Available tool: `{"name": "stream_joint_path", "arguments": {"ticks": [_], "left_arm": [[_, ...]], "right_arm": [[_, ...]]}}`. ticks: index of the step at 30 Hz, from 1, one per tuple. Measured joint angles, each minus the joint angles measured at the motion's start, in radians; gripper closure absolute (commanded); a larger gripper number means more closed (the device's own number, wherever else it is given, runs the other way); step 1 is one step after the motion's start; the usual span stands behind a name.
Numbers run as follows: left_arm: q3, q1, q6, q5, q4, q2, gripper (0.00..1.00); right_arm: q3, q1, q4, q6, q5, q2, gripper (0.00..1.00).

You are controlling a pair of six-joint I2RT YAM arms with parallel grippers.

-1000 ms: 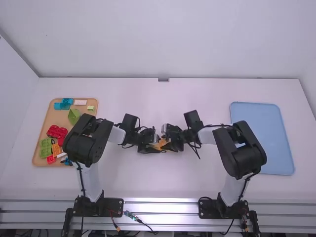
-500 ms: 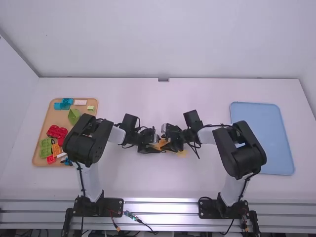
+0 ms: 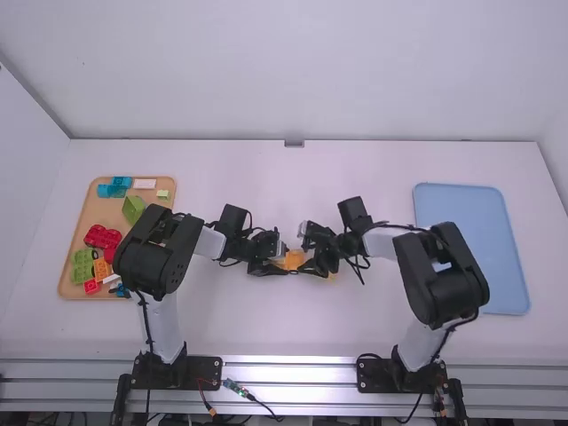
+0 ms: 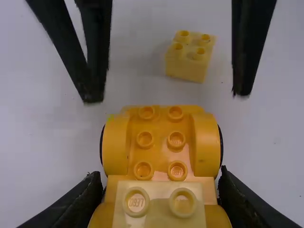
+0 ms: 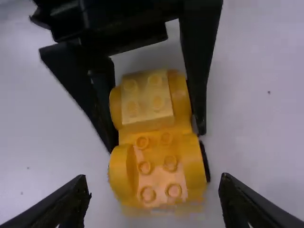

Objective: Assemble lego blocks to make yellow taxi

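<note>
Yellow square studded block (image 4: pixel 184 70) has come into view, loose on the bench (image 3: pixel 293 328); right hand (image 5: pixel 153 180) has since backed off slightly. Likely that block still needs fitting. Right hand: spread, empty, apart from orange plastic wheeled base (image 4: pixel 160 153). Left hand (image 4: pixel 160 175) pinches base, pale-yellow studded block (image 4: pixel 159 206) seated on it.

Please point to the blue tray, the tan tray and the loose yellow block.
Blue tray (image 3: pixel 475 209): high view, on its bare floor.
Tan tray (image 3: pixel 102 212): high view, on its bare floor.
Loose yellow block (image 4: pixel 185 69): left wrist view, on its plain side.
</note>
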Motion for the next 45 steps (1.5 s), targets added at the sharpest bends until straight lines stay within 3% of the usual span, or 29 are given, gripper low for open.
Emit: {"name": "stream_joint_path", "arguments": {"ticks": [2,5,10,20,28,34,37,40,41,45], "left_arm": [[0.0,0.0,0.0,0.0,0.0,0.0,0.6],[0.0,0.0,0.0,0.0,0.0,0.0,0.59],[0.0,0.0,0.0,0.0,0.0,0.0,0.59],[0.0,0.0,0.0,0.0,0.0,0.0,0.59],[0.0,0.0,0.0,0.0,0.0,0.0,0.59],[0.0,0.0,0.0,0.0,0.0,0.0,0.59],[0.0,0.0,0.0,0.0,0.0,0.0,0.59],[0.0,0.0,0.0,0.0,0.0,0.0,0.59],[0.0,0.0,0.0,0.0,0.001,0.0,0.59],[0.0,0.0,0.0,0.0,0.0,0.0,0.59]], "right_arm": [[-0.001,-0.015,-0.05,-0.017,0.034,-0.069,0.0],[-0.015,-0.018,-0.037,-0.021,0.066,-0.122,0.0],[-0.133,-0.018,0.096,0.048,0.163,-0.208,0.0],[-0.309,-0.042,0.345,0.088,0.193,-0.215,0.0],[-0.316,-0.146,0.346,0.028,0.122,-0.143,0.13],[-0.317,-0.15,0.35,-0.015,0.087,-0.09,0.18],[-0.321,-0.15,0.348,-0.032,0.092,-0.084,0.28],[-0.321,-0.15,0.347,-0.032,0.099,-0.084,0.32],[-0.321,-0.15,0.348,-0.033,0.102,-0.084,0.38],[-0.321,-0.15,0.347,-0.035,0.105,-0.084,0.41]]}}
